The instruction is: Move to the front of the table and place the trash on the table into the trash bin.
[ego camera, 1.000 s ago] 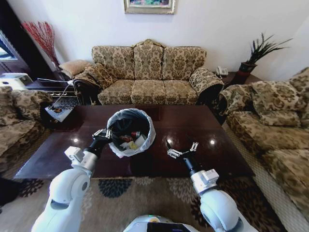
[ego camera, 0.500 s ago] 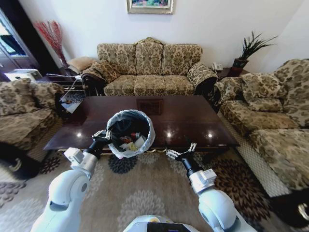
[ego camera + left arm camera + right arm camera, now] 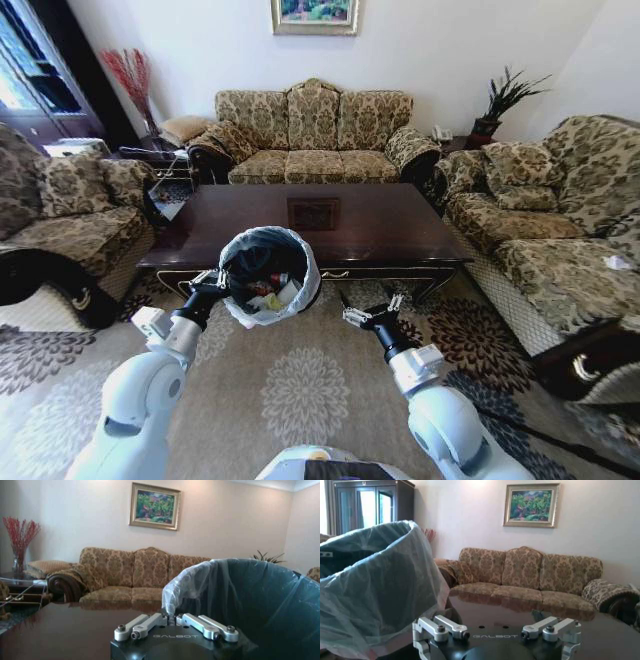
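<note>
Backing off has put the table (image 3: 330, 225) farther from me, while my left gripper (image 3: 214, 282) pinches the rim of the light, soft-lined trash bin (image 3: 270, 276) above the carpet, my right gripper (image 3: 372, 312) spread empty.

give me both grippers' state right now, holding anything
left gripper: shut on the trash bin rim, holding it up.
right gripper: open, holding nothing.
</note>
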Available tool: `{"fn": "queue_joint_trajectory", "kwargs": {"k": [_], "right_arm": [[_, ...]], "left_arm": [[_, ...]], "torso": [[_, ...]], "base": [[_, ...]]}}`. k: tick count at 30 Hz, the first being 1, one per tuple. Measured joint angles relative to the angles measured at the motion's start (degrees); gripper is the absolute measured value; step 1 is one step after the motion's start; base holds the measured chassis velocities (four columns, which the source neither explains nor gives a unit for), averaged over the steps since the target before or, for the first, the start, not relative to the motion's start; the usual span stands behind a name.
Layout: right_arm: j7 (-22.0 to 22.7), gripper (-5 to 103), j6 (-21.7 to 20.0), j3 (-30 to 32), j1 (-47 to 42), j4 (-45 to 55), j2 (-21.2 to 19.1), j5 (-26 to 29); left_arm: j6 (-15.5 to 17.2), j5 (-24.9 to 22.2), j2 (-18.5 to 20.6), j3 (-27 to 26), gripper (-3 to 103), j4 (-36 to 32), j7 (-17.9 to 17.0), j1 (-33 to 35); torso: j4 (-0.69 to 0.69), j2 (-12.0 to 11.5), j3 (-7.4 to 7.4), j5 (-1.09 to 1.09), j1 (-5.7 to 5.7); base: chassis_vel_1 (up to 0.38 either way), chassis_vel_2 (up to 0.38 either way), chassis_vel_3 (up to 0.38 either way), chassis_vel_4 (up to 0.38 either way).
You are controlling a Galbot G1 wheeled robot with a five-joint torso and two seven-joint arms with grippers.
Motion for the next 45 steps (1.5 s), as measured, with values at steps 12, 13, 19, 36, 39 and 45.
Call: {"fn": "queue_joint_trajectory", "kwargs": {"k": [12,13,19,36,39,45], "right_arm": [[0.1,100,0.2,-0.7,0.0,-1.8,1.1,-4.7],[0.1,100,0.1,-0.8,0.0,-1.8,1.2,-5.0],[0.1,100,-0.1,-0.8,-0.3,-1.3,1.8,-6.0],[0.2,100,0.1,-0.8,-2.0,-0.2,1.9,-7.0],[0.1,100,0.5,-0.5,-1.8,-0.3,1.7,-6.3],[1.2,100,1.1,0.4,-1.3,-0.4,1.3,-4.8]], "left_arm": [[0.5,0.2,0.0,0.5,3,-0.5,-0.3,-0.1],[0.5,0.2,0.0,0.5,3,-0.5,-0.3,0.0],[0.5,0.2,0.3,0.4,3,-0.3,-0.2,-0.1],[-0.6,0.4,0.5,-0.8,3,2.3,-0.2,0.3],[-0.9,0.5,0.3,-1.1,3,2.3,-0.2,0.6],[-1.2,3.9,-0.7,-2.1,3,3.1,-0.2,1.4]], "torso": [[0.01,0.0,0.0,0.0,0.01],[0.0,0.0,-0.01,0.0,-0.01],[0.0,0.0,0.0,0.01,0.01],[0.01,0.0,0.01,0.02,0.03],[-0.01,0.0,0.0,-0.02,0.02],[0.06,0.0,0.01,-0.04,0.04]], "base": [[-0.029,0.036,0.023,-0.035],[0.085,0.025,-0.078,-0.069],[0.106,0.1,-0.096,-0.106],[0.274,0.278,-0.269,-0.284],[0.348,0.346,-0.364,-0.334],[0.25,0.236,-0.201,-0.22]]}}
